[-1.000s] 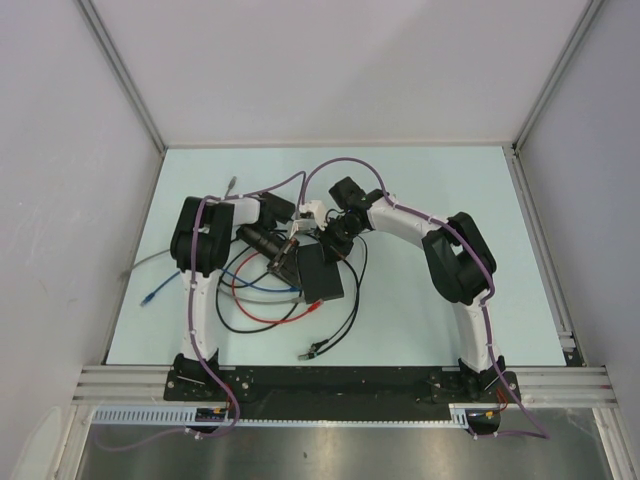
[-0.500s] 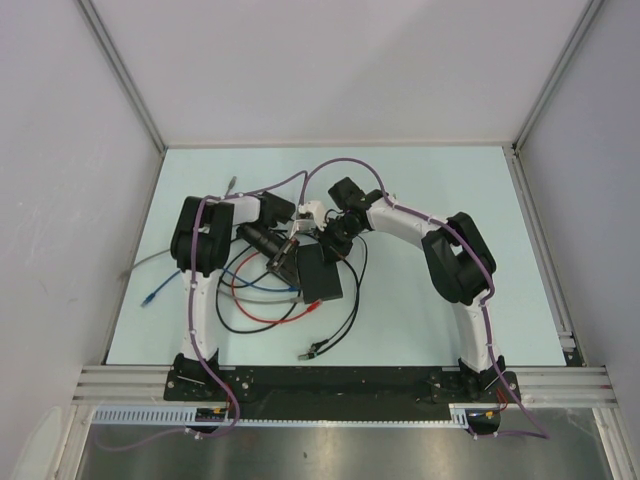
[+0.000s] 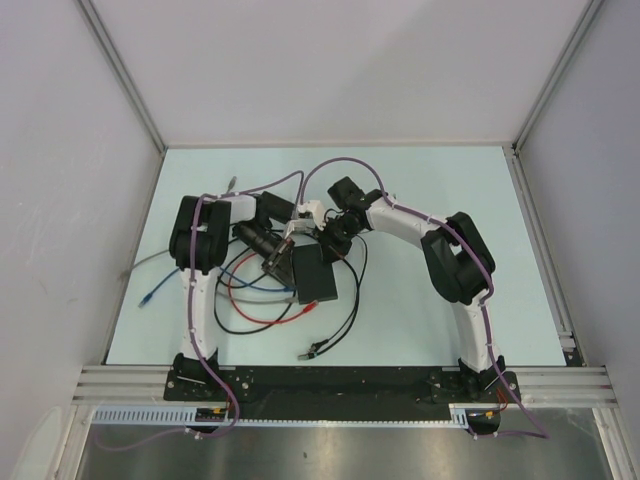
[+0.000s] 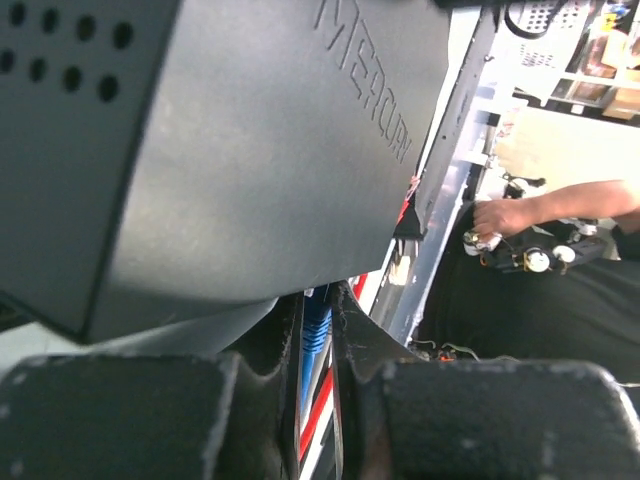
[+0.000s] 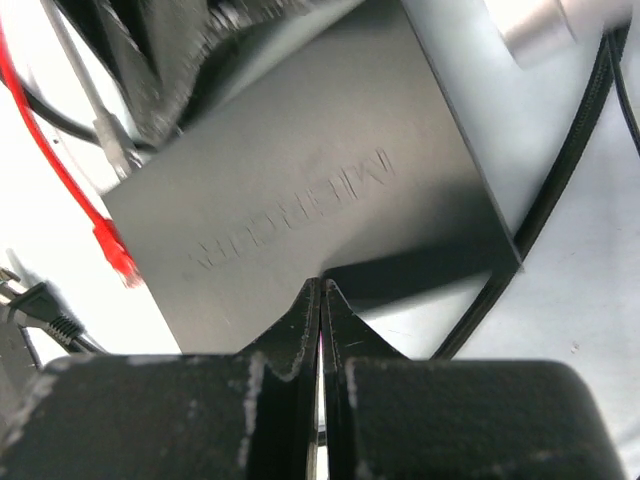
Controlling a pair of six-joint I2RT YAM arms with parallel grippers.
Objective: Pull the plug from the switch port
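Switch [image 3: 317, 277]: flat black box lying on the pale table [image 3: 430, 190], in the middle between the two arms. There is raised lettering on its top face.

Left gripper [image 4: 318, 335]: right up against the switch's left side. The box fills most of the left wrist view. The fingers [image 4: 120, 420] are drawn in to a narrow slit.

Blue cable [image 4: 314, 335]: shows inside that slit, with a streak of red lower down. Cannot tell whether the pads actually pinch it or it merely lies beyond them.

Right gripper [image 5: 320, 300]: fingers pressed flat together with nothing between them. The tips sit at the near edge of the switch's top face.

Red cable [image 5: 60, 150]: runs along the box's side in the right wrist view and ends in a loose red plug [image 5: 117, 255] lying just beside the box.

Black cable [image 5: 560, 190]: curves round the box's opposite corner, close to it.

Ports: the socket edge is hidden by the grippers from above. Cannot make out which plug is seated.
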